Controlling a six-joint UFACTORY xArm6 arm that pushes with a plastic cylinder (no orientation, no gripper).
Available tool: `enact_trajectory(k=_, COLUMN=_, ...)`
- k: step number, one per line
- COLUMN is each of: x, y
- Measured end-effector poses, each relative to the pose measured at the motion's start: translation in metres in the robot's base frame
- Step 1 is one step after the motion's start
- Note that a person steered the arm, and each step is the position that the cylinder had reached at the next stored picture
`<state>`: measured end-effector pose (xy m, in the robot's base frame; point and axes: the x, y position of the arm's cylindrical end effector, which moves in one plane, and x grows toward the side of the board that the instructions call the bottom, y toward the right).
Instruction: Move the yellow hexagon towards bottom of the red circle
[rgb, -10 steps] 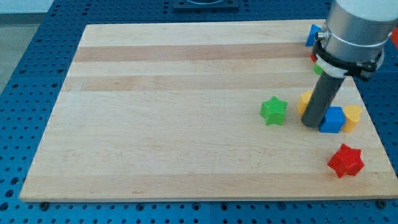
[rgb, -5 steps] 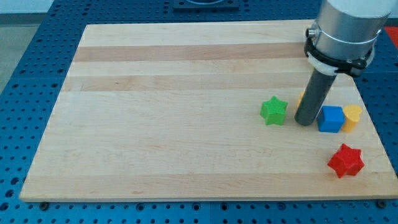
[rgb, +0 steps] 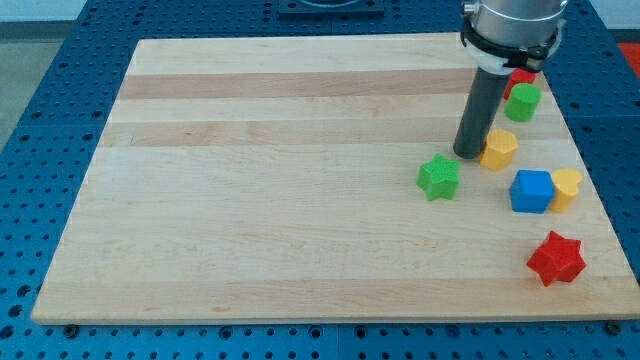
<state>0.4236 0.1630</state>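
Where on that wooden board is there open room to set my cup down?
The whole stretch left of the green star is bare wood. The view's right is crowded: my tip beside the yellow hexagon, blue cube, red star.

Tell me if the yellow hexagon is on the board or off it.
On the board. The yellow hexagon sits inside the right edge, with my tip against its left side.

wooden board (rgb: 300, 200), coloured blocks at right
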Motion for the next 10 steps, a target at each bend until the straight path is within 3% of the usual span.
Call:
enact_trajectory(k=6, x=0.000, y=0.007)
enact_trajectory(k=10, x=0.032, y=0.007)
